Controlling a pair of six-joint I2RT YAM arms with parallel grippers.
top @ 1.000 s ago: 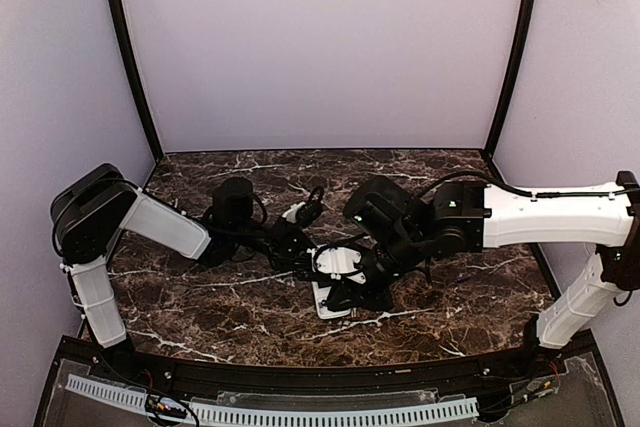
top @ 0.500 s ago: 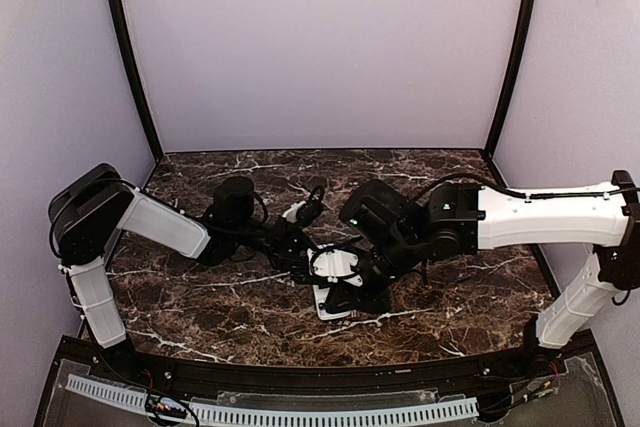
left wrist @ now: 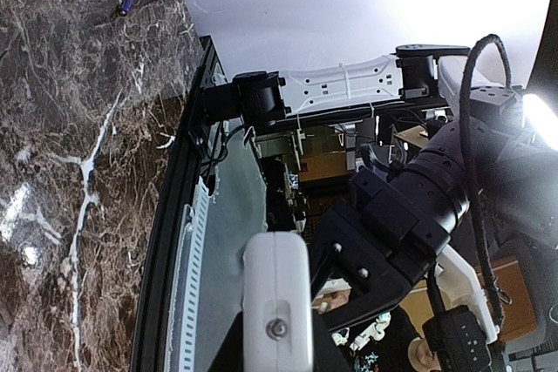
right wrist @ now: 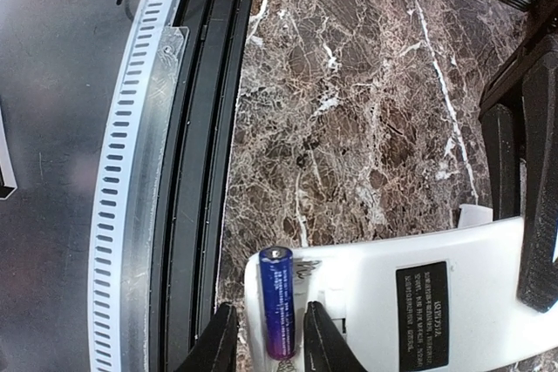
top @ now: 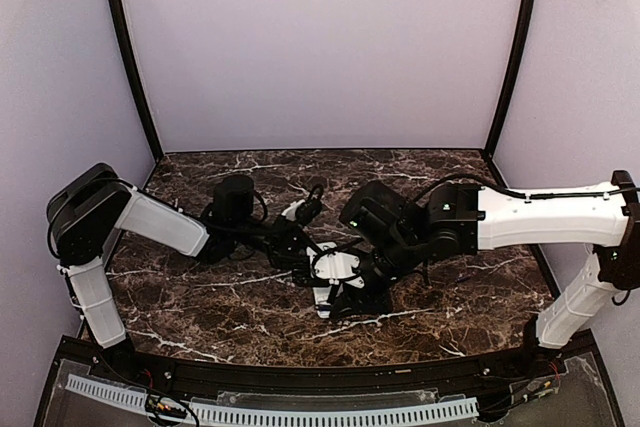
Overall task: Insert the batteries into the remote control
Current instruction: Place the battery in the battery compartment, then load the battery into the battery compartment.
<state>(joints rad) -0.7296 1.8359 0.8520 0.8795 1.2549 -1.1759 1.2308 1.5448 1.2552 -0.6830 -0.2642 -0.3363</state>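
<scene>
Right gripper [right wrist: 270, 341] narrowly parted astride the battery [right wrist: 277, 300], which lies at the end of the remote control [right wrist: 410, 302]; left gripper [top: 308, 259] clamps that remote; risk: the battery looks unseated and may roll off onto the marble table [right wrist: 349, 84] if tilted.

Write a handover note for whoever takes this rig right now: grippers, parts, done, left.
Left gripper: shut on the remote control, white back up.
Right gripper: jaws slightly apart, flanking one battery that lies on the remote's back at its end; not clamping it.
Second battery: loose on the table, away from both arms.
Done: first battery set on the remote; whether it is seated in the recess cannot be told.
Left: check that seating, then fetch and load the second battery.
</scene>
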